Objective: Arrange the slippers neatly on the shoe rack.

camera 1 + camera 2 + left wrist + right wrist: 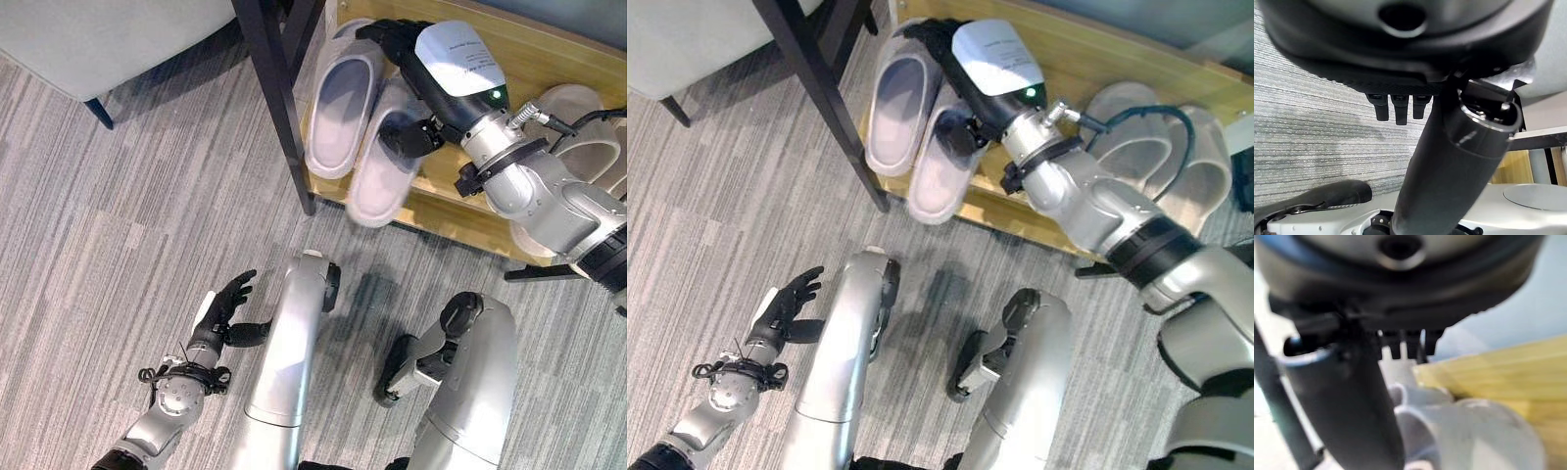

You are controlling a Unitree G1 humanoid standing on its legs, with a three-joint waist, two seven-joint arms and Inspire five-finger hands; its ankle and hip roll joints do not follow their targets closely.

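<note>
Right hand (431,73) over a pale slipper pair on the wooden shoe rack (534,59), upper centre of the frame.

Its fingers lay fairly straight across the toe ends while the thumb (407,137) was at the foot opening of the right-hand slipper (380,166), whose heel hung over the rack's front edge; the left-hand slipper (338,108) lay touching it, just beside the dark post (279,108). Another pale pair (1156,147) sat at the rack's right end. Left hand (227,302) hovered spread and empty above the grey striped floor (118,225) at lower left.
</note>
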